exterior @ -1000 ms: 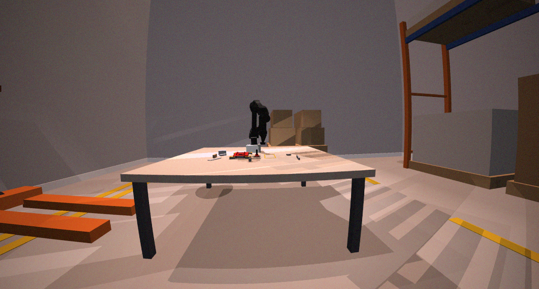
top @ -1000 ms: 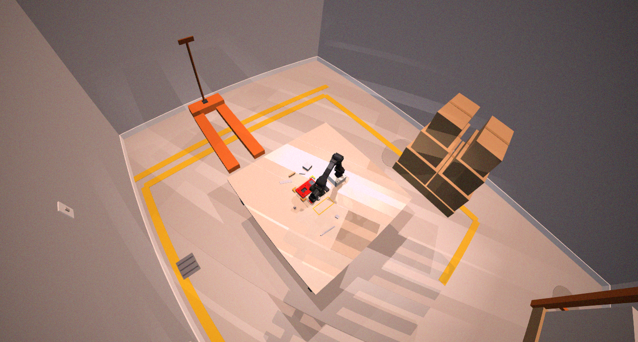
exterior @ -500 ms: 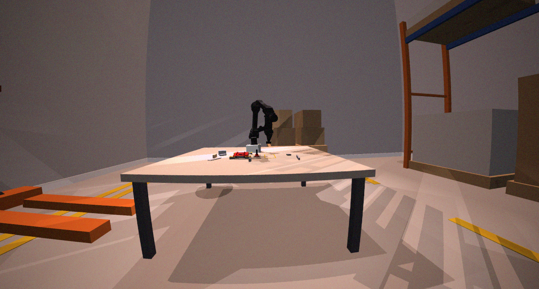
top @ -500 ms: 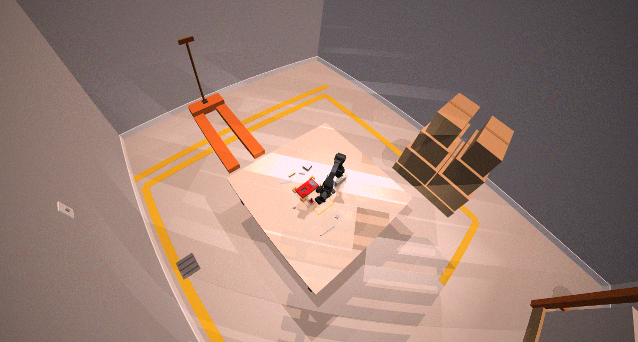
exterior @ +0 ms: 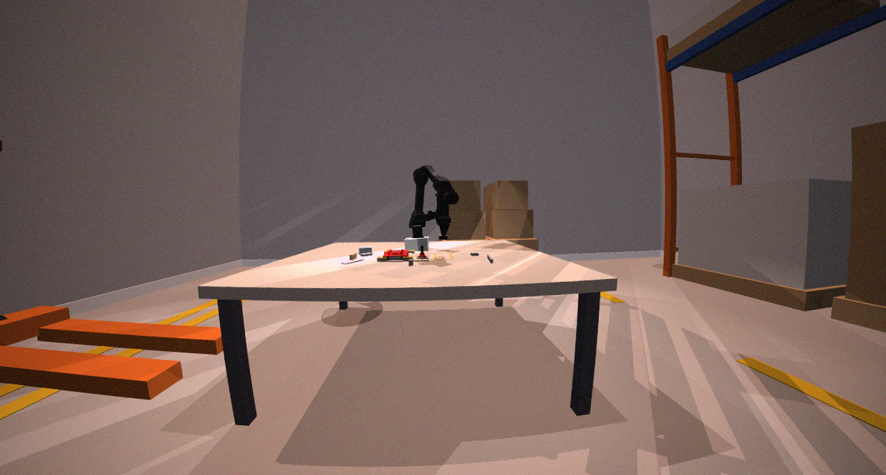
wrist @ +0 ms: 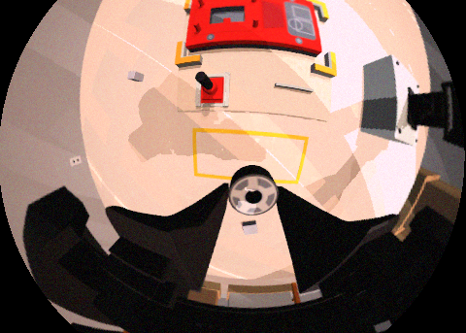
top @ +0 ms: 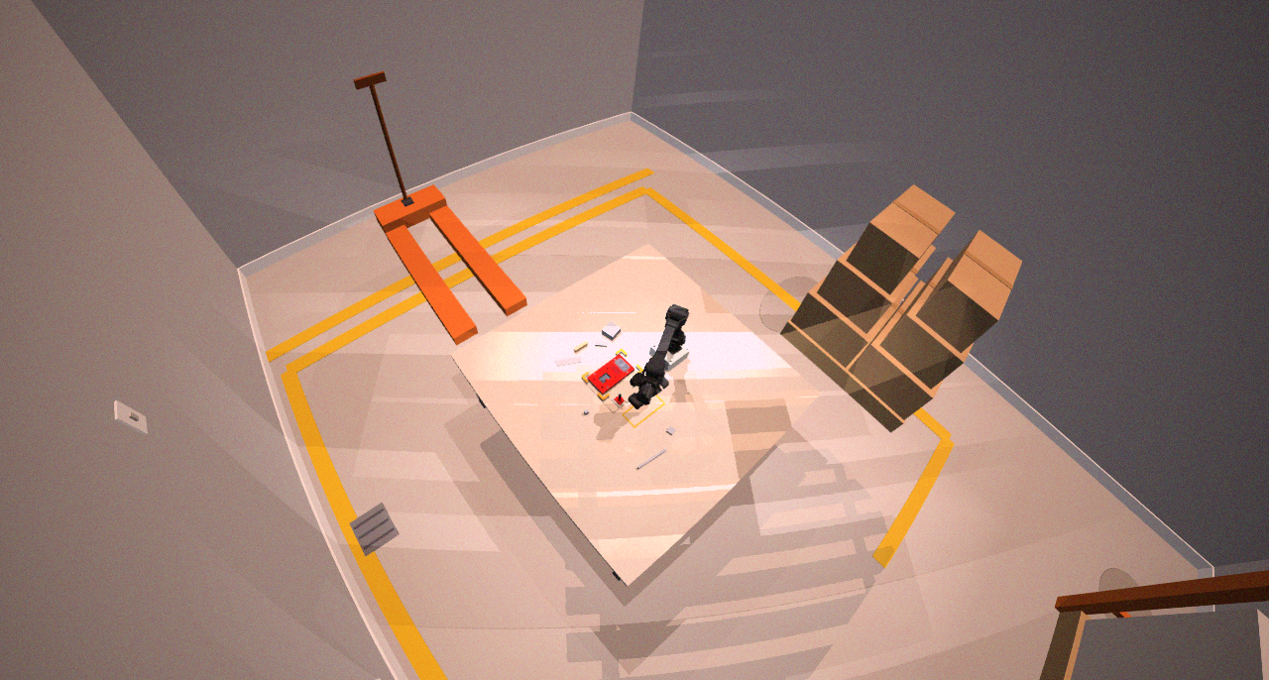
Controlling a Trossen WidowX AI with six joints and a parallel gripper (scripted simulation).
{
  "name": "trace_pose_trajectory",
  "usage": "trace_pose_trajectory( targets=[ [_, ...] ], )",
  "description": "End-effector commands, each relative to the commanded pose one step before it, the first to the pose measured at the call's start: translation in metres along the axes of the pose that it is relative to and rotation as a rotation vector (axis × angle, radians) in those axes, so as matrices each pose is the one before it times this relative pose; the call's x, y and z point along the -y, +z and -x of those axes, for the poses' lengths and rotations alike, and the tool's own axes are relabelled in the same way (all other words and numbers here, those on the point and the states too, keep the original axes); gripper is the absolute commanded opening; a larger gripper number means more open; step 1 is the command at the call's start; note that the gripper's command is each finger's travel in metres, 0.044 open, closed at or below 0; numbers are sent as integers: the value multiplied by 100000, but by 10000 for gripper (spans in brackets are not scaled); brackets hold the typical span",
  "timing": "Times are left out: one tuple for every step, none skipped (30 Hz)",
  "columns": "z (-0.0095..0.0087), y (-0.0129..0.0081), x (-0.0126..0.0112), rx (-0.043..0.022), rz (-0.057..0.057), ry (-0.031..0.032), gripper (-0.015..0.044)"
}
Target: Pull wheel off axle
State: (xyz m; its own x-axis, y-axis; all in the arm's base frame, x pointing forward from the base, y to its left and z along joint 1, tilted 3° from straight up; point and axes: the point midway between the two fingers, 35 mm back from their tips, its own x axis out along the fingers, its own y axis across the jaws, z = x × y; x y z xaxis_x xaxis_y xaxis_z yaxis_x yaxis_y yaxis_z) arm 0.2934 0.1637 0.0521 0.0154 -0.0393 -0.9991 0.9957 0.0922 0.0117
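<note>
In the wrist view my gripper (wrist: 252, 189) is shut on a small grey wheel (wrist: 252, 196) with a dark rim and a centre hole. It holds the wheel above the table, at the near edge of the yellow marked rectangle (wrist: 250, 133). The bare dark axle (wrist: 205, 81) stands upright on its red base, beyond the rectangle to the left. In the top view the gripper (top: 640, 400) hangs over the marked rectangle (top: 644, 421), beside the axle base (top: 617, 398). In the exterior view the gripper (exterior: 443, 233) hangs right of the axle (exterior: 421, 252).
A red board (wrist: 254, 22) (top: 610, 374) (exterior: 394, 253) with yellow corner marks lies beyond the axle. A grey box (wrist: 381, 100) at the arm's base is on the right. Small loose parts (top: 650, 459) are scattered on the table (top: 567, 463) (exterior: 402, 280).
</note>
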Motion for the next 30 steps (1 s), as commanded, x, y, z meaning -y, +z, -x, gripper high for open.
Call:
trace_pose_trajectory(
  targets=[
    [-1242,-10,108,-20,-449,-791,0],
    [-543,-21,-46,1,0,3,0],
    [-640,-20,-42,1,0,2,0],
    [-715,-15,-32,2,0,1,0],
    [-746,-7,-17,3,0,-1,0],
    [-749,1,1,4,0,-2,0],
    [-745,9,18,4,0,-4,0],
    [-741,17,35,5,0,-5,0],
    [-735,25,53,6,0,-7,0],
    [-728,33,69,6,0,-8,0],
    [-582,32,68,6,0,-8,0],
    [-350,22,46,4,0,-5,0],
    [-116,8,16,1,0,-2,0],
    [0,0,0,0,0,0,0],
    [0,0,0,0,0,0,0],
    [298,44,29,635,-387,-645,26],
    [0,0,0,0,0,0,53],
    [0,0,0,0,0,0,79],
    [0,0,0,0,0,0,105],
    [0,0,0,0,0,0,131],
    [0,0,0,0,0,0,157],
    [0,0,0,0,0,0,184],
    [0,0,0,0,0,0,210],
    [0,0,0,0,0,0,236],
    [0,0,0,0,0,0,263],
    [156,-6,-14,-18,10,19,289],
    [323,-12,-27,-37,21,39,300],
    [516,-16,-36,-59,33,61,300],
    [614,-14,-32,-70,40,72,300],
    [742,-10,-24,-83,48,85,300]
  ],
)
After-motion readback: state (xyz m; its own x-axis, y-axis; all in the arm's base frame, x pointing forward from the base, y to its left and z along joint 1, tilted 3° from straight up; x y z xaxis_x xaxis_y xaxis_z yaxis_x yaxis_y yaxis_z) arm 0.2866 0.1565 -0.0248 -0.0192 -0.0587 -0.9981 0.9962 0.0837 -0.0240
